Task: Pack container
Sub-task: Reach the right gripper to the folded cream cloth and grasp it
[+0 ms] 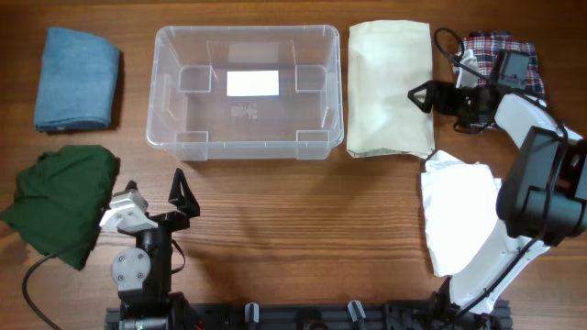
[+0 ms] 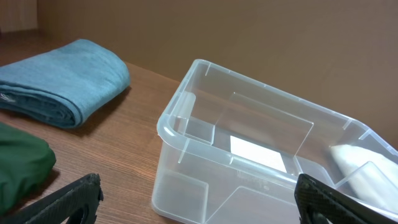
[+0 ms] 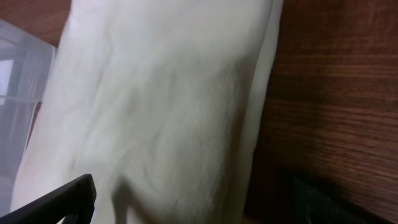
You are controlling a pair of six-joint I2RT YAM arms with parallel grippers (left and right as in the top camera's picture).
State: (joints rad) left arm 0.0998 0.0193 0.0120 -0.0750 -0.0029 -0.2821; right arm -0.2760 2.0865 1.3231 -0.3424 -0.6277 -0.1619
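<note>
- The container sat on the table at 12 o'clock from centre, open side up and with nothing in it.
- A blue cloth lay folded at the container's 9 o'clock, and a crumpled green cloth lay at its 8 o'clock.
- A cream cloth lay just beside the container's rim at 3 o'clock. The overhead view did not settle whether they touched.
- A plaid cloth lay at 3 o'clock from the cream one, partly hidden by the right arm. A white cloth lay at its 5 o'clock, with the arm crossing it.
- The left gripper was near the container's 7 o'clock corner, released, fingers spread and grasping nothing.
- The right gripper was over the cream cloth's 3 o'clock edge, fingers wide apart with nothing between them. Contact with the cloth could not be told.
- Only the overhead view showed the plaid and white cloths.
- The left wrist view showed the container's wall, the white label on its bottom, and the blue cloth's stacked folds.
- The right wrist view showed the cream cloth's creases up close, with a container corner at 9 o'clock.
</note>
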